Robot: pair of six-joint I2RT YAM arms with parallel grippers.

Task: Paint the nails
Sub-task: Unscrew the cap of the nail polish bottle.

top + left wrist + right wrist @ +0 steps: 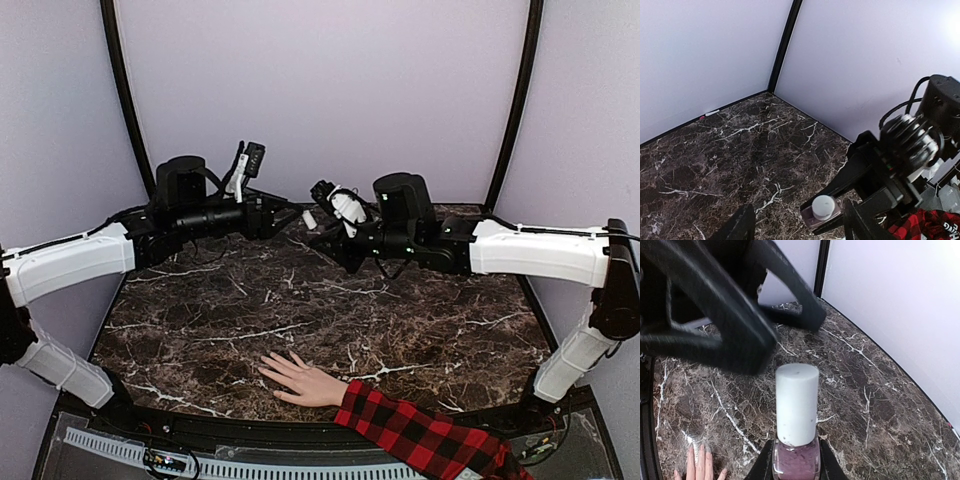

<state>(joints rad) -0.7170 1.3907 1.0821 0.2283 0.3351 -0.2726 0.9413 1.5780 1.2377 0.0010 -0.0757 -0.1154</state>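
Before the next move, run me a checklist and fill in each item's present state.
1. Right gripper holds the polish bottle: ok, clamped on its glass body.
2. Cap off: not ok, the white cap sits on the bottle.
3. Left gripper grips the cap: not ok, its jaws stand wide apart.
4. Hand flat on the table, fingers spread: ok.
5. Nails unpainted: cannot tell, too small.
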